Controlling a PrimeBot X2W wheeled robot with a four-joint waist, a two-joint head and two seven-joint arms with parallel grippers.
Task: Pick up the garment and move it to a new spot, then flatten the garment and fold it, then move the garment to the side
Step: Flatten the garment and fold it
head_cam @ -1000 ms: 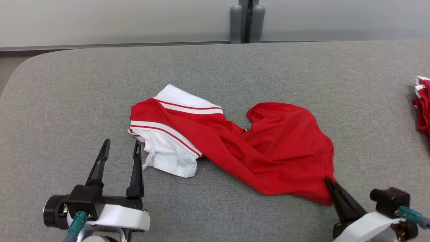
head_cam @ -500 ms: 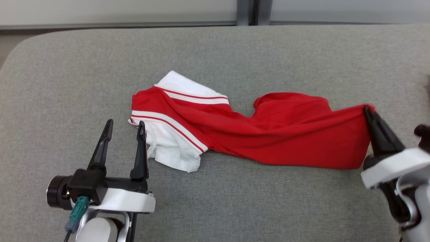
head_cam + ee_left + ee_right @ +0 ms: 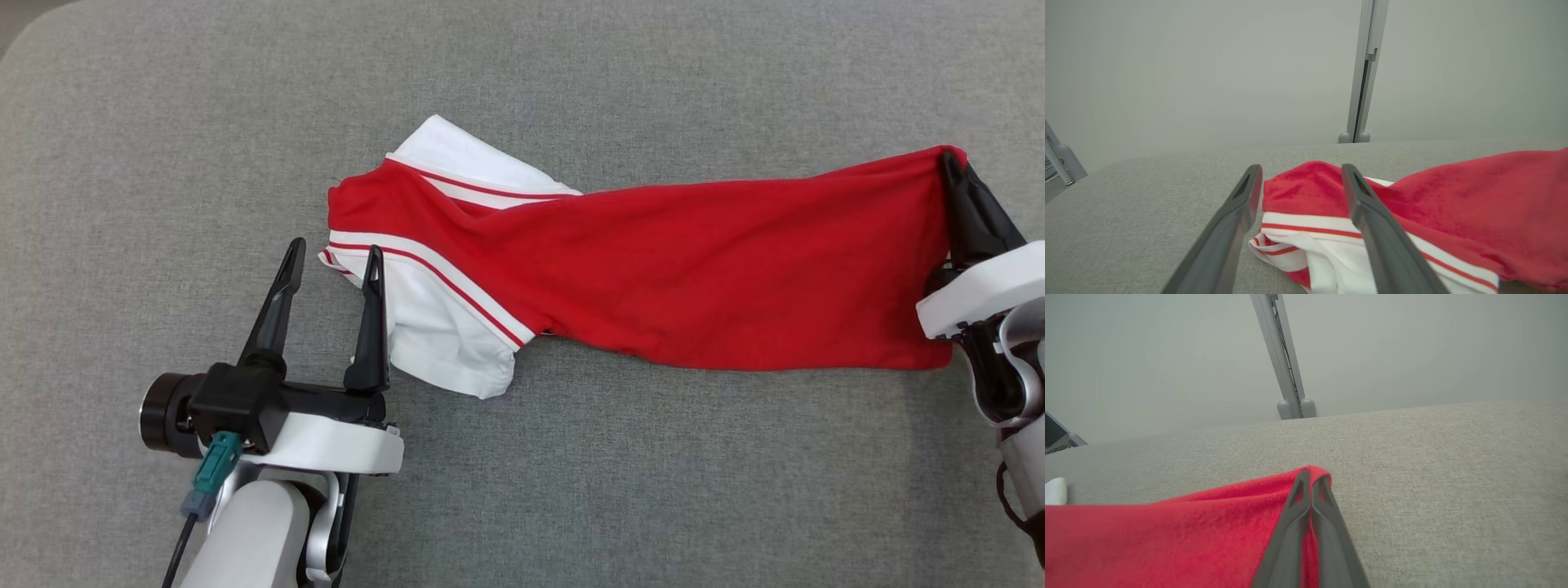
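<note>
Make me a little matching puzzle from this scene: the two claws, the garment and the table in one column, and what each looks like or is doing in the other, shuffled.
Column one:
1. left claw
2. right claw
3. garment
4. table

Column two:
A. shut on a red corner
B. grey, beneath everything
C. open, by the white end
D. red and white, spread out long

Pairs: 1-C, 2-A, 3-D, 4-B.
</note>
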